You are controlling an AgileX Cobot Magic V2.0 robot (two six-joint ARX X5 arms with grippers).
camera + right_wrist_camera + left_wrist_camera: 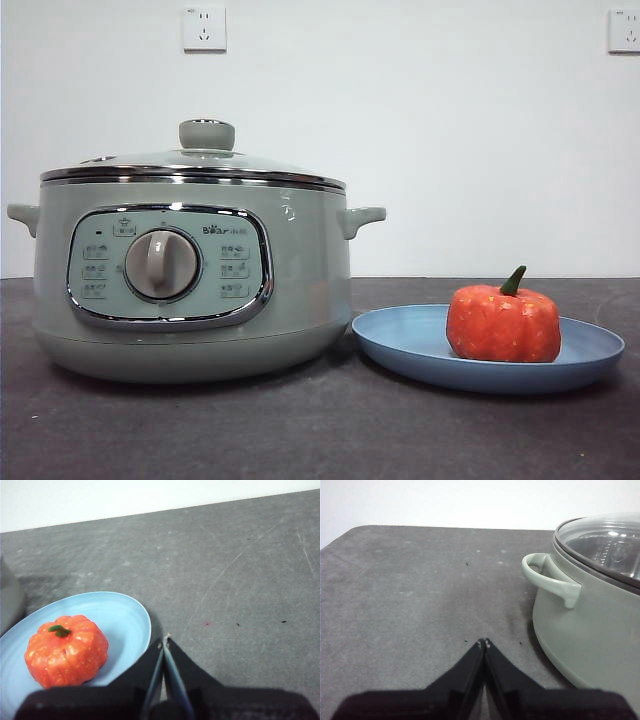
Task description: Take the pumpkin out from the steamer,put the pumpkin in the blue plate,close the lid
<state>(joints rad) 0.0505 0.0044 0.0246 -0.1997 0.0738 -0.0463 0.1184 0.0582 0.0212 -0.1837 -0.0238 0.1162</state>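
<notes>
The sage-green steamer (190, 280) stands at the left of the dark table with the glass lid (195, 165) sitting closed on it; its green knob (207, 134) is on top. The orange-red pumpkin (503, 320) sits upright in the blue plate (400, 345) to the right of the pot. In the left wrist view my left gripper (484, 642) is shut and empty, above the table beside the steamer's side handle (552, 579). In the right wrist view my right gripper (165, 639) is shut and empty, beside the plate (120, 615) and the pumpkin (66, 650). Neither arm shows in the front view.
The dark grey tabletop (320, 430) stretches in front of the pot and plate. A white wall with two sockets (204, 28) stands behind. The table's far edge (445, 528) shows in the left wrist view.
</notes>
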